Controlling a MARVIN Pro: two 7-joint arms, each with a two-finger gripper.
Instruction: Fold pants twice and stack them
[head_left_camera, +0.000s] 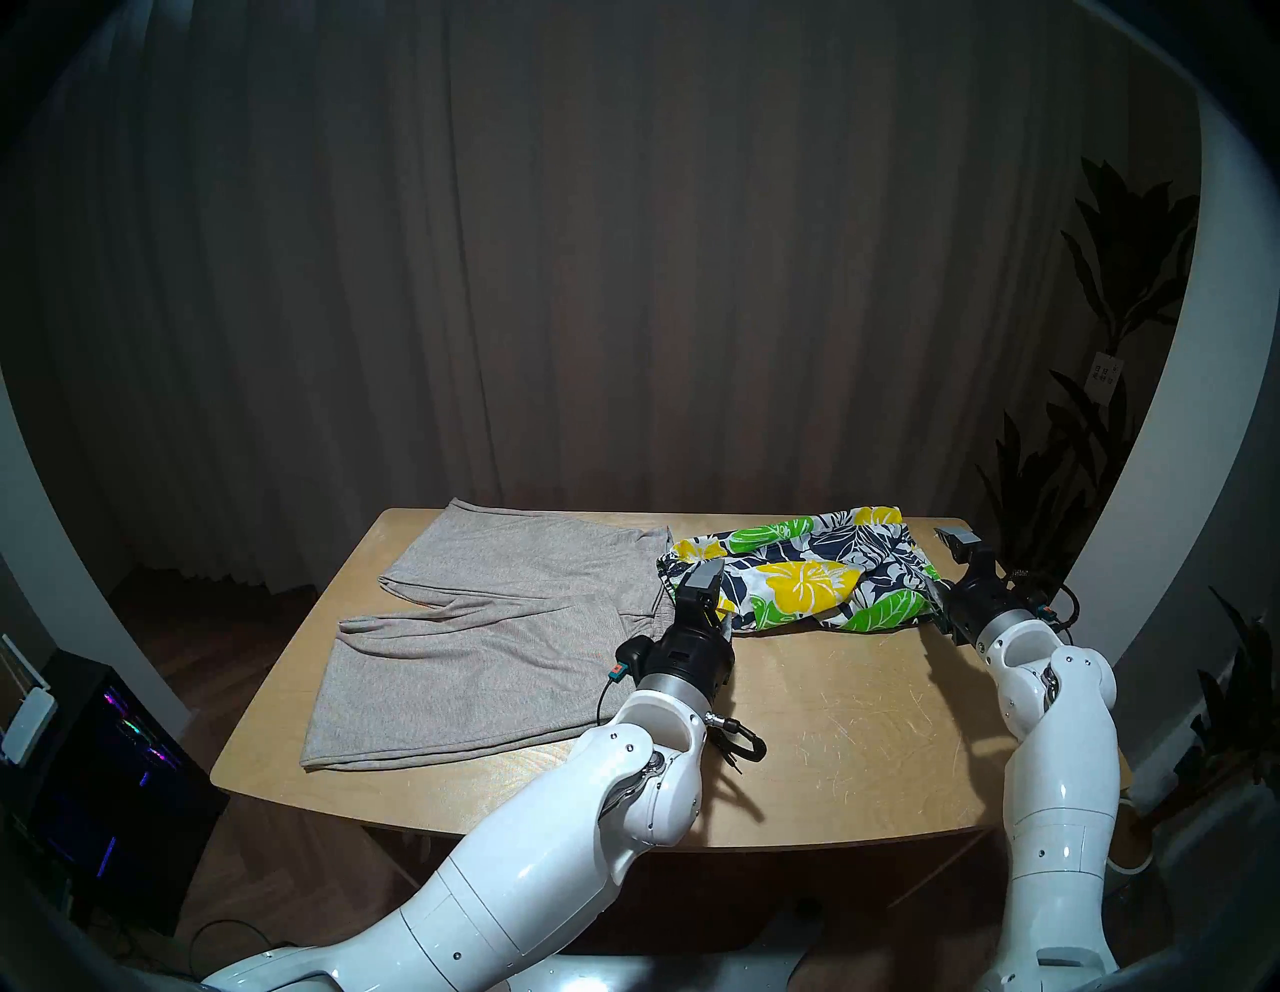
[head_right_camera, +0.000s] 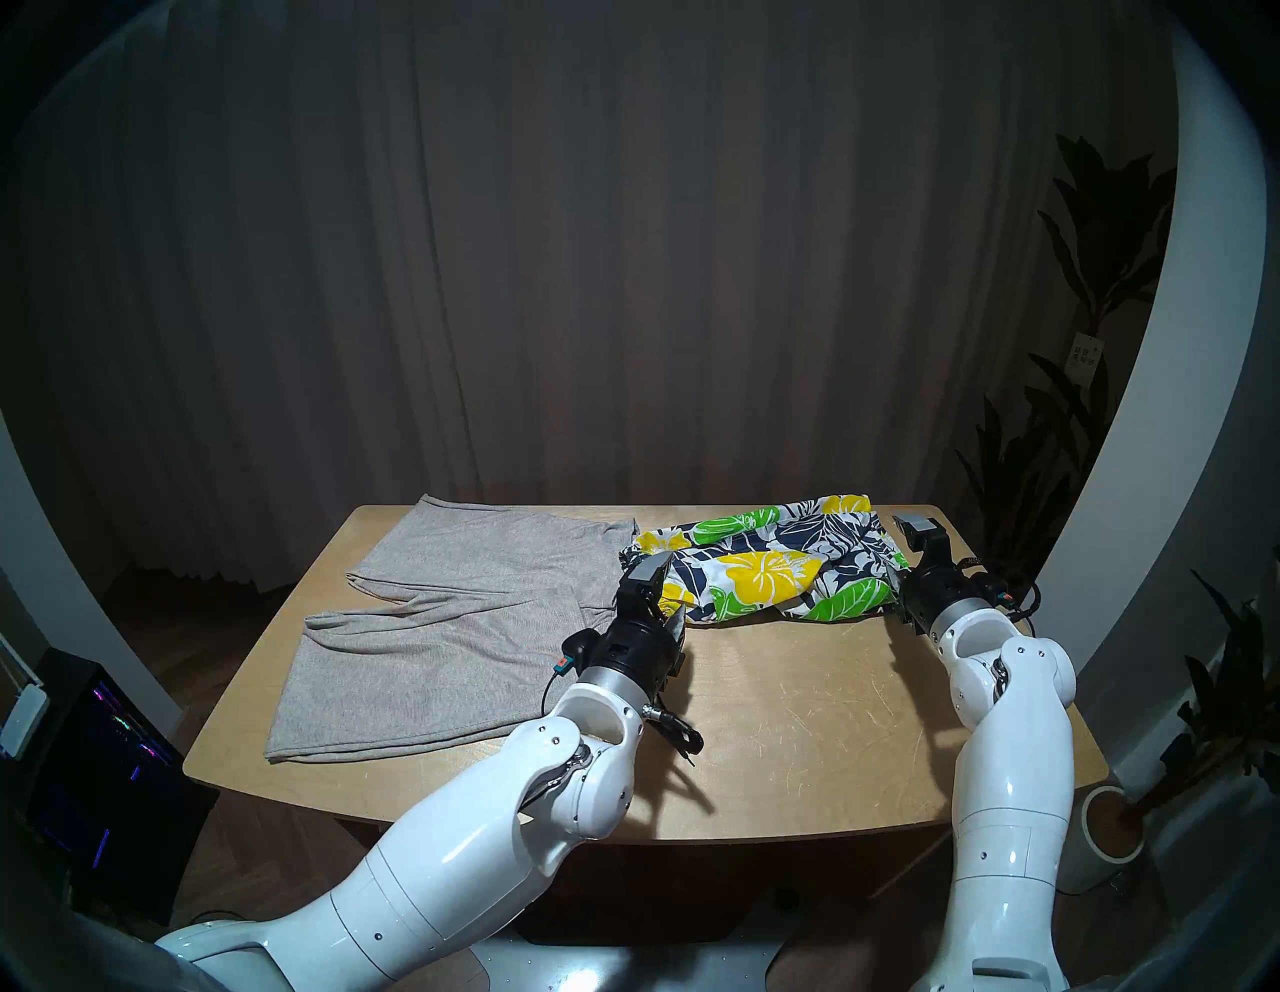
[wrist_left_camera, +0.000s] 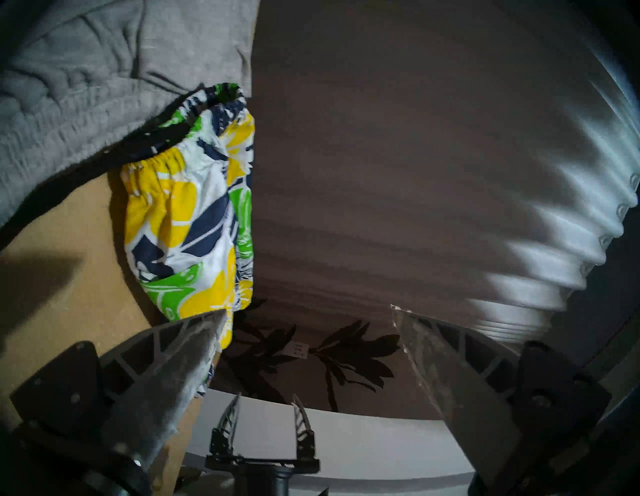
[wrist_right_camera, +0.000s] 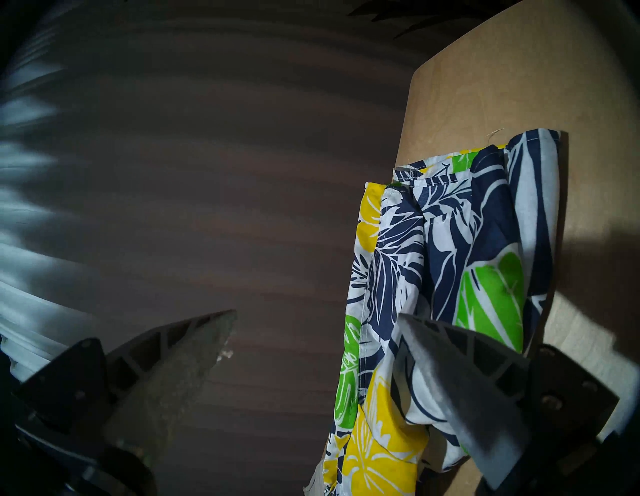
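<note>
Light grey pants lie flat on the left half of the wooden table, legs pointing left. The floral shorts lie bunched at the back right, their gathered waist touching the grey pants. My left gripper stands open at the waist end of the shorts, one finger at the cloth's edge. At the leg end of the shorts my right gripper is open, one finger above the cloth. Neither jaw pinches anything.
A dark curtain hangs behind the table. Tall dark plants and a white pot stand to the right. A computer tower with coloured lights sits on the floor at the left. The table's near right part is bare wood.
</note>
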